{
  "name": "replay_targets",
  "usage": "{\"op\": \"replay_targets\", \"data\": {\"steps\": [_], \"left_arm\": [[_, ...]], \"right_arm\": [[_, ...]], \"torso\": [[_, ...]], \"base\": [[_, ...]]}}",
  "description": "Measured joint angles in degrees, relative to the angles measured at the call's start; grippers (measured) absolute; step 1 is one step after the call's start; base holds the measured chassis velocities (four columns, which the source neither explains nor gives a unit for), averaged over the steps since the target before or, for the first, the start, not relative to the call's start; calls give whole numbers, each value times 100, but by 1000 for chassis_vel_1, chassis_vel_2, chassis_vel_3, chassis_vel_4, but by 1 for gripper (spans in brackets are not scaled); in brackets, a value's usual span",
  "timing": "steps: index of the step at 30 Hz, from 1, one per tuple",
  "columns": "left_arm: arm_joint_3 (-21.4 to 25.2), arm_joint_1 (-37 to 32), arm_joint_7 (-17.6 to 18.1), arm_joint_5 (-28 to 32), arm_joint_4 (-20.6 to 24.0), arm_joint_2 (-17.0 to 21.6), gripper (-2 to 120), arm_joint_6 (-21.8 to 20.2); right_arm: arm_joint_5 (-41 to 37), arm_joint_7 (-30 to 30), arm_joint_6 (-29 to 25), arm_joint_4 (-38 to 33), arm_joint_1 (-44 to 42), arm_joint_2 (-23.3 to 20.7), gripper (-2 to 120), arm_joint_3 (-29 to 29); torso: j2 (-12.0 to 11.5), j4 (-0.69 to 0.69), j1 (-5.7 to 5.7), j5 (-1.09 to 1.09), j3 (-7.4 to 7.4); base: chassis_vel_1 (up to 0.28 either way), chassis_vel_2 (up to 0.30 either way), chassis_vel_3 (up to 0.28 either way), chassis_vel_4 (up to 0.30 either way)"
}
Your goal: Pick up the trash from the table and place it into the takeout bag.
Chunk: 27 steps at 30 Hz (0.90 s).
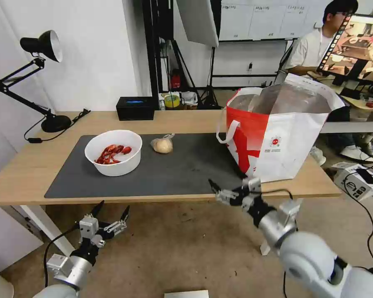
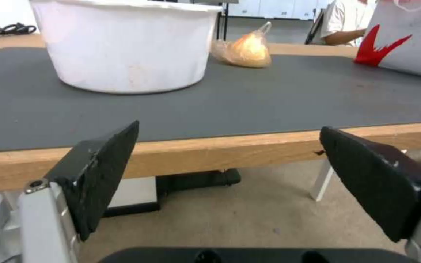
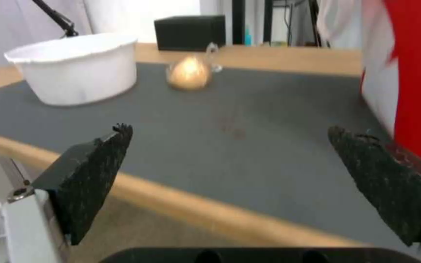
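Observation:
A white round bowl [image 1: 113,159] with red shellfish scraps [image 1: 111,153] stands on the left of the dark grey mat [image 1: 182,169] on the table [image 1: 25,165]. To its right lies a clear bag around a beige lump [image 1: 163,145]. The red-and-white takeout bag [image 1: 277,136] stands open at the table's right end. My left gripper [image 1: 114,207] is open just in front of the table's front edge, facing the bowl [image 2: 128,44] and the bagged lump [image 2: 245,51]. My right gripper [image 1: 228,187] is open at the front edge, just left of the takeout bag [image 3: 410,73], with nothing between its fingers.
A black desk lamp [image 1: 41,45] stands at the table's back left and a black box [image 1: 135,107] at the back edge. A person sits at a monitor behind the takeout bag. A white box [image 1: 356,178] and cables lie on the floor at right.

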State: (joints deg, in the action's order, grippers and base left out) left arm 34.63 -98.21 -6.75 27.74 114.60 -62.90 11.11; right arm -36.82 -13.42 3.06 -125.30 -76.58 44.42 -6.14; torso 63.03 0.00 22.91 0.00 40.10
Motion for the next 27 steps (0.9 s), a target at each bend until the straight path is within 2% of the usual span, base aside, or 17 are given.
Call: {"op": "replay_targets", "data": {"steps": [5,9,27], "left_arm": [[-11,-35,-9,-13,-6,-31,100,1],[2,-84,-18,-17,-2,-29,100,0],[-4,-148,-27,-89,-35,-22,100,10]], "right_arm": [[466,-6,-360,320,-462,310,100,64],[569,-12,-417,428,-616,427,100,78],[687,21,-418,569,-583,539,100,212]], "torso": [[0,0,0,0,0],[0,0,0,0,0],[0,0,0,0,0]], "base": [[0,0,0,0],[0,0,0,0],[0,0,0,0]]}}
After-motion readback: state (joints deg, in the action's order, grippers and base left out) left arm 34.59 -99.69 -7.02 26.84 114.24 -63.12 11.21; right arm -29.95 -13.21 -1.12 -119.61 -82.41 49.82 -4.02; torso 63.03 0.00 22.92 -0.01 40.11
